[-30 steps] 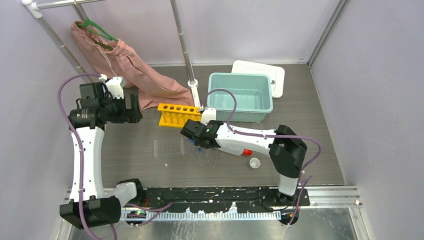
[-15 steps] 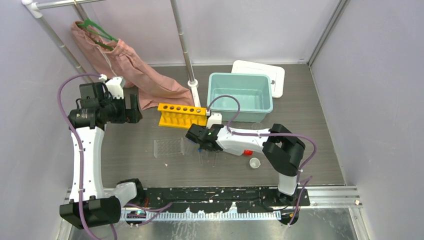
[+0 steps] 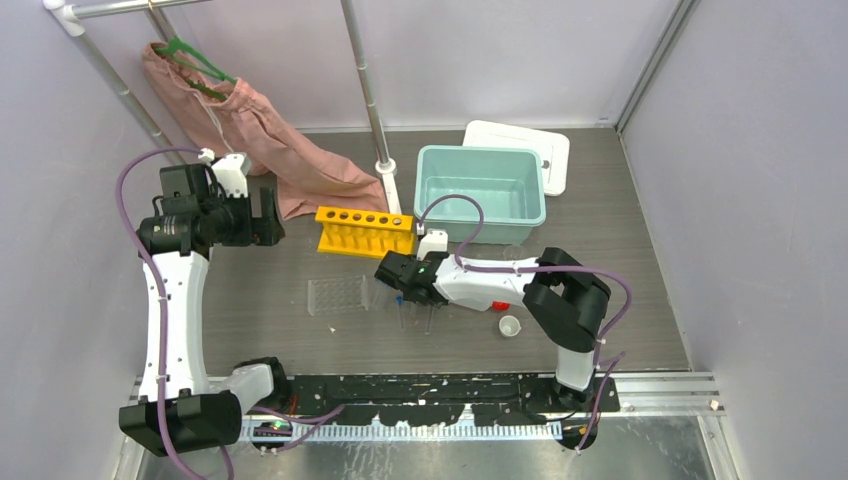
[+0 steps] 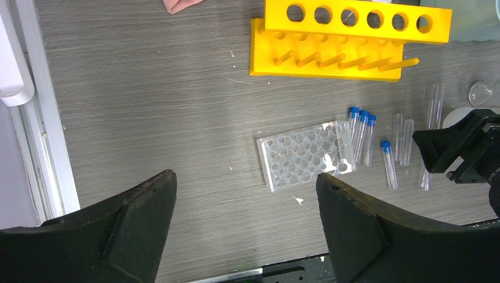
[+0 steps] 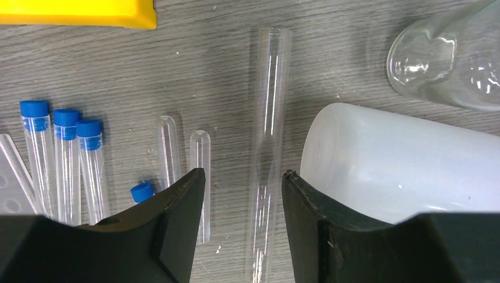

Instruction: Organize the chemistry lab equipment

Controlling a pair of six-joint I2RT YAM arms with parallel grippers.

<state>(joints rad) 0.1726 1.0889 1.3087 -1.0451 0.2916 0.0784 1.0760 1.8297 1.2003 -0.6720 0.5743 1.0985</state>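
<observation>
The left gripper (image 4: 244, 177) hung over the table (image 4: 147, 106), jaws wide apart, empty; the right gripper (image 5: 243, 175), jaws partly apart, straddled a long clear tube (image 5: 270, 88), unclamped; yellow tube rack (image 4: 330, 59), white squeeze bottle (image 5: 389, 165) and blue-capped tubes (image 5: 65, 159) lay nearby.

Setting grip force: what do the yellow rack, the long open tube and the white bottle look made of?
Yellow rack: opaque moulded plastic with a satin finish; even colour, soft sheen.
Long open tube: clear and glossy, with sharp highlights along its walls; glass or hard plastic, can't tell which.
White bottle: translucent matte plastic, probably soft; milky, diffuse surface.
</observation>
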